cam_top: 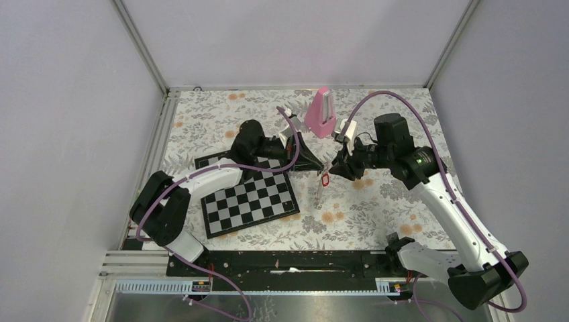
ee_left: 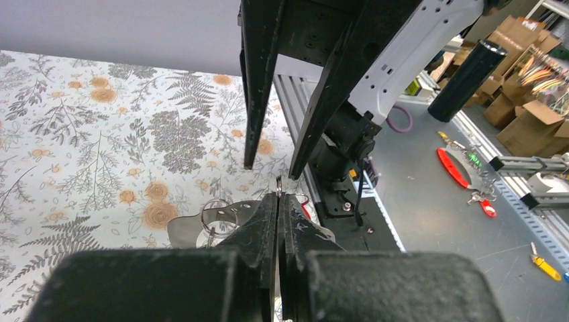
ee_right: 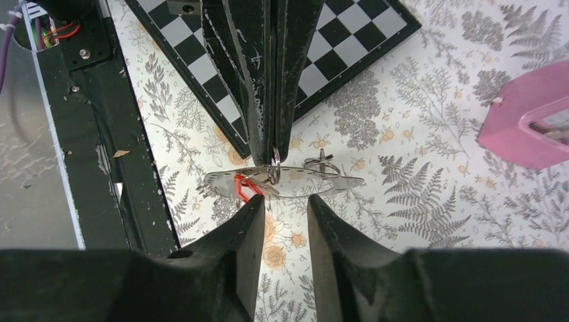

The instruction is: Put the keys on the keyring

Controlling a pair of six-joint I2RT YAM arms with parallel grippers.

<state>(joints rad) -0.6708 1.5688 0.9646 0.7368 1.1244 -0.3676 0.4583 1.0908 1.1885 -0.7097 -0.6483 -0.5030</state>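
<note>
My left gripper is shut on a small metal ring, held above the table. From that ring hang the pale translucent keyring and the red-headed key. In the top view the red key dangles between the two grippers, with the pale keyring below it. A second metal ring sits on the keyring. I cannot make out the dark-silver key for certain. My right gripper is open, its fingertips just short of the keyring, one by the red key, facing the left gripper.
A chessboard lies on the floral cloth under the left arm. A tall pink metronome stands at the back, behind both grippers. The black base rail runs along the near edge.
</note>
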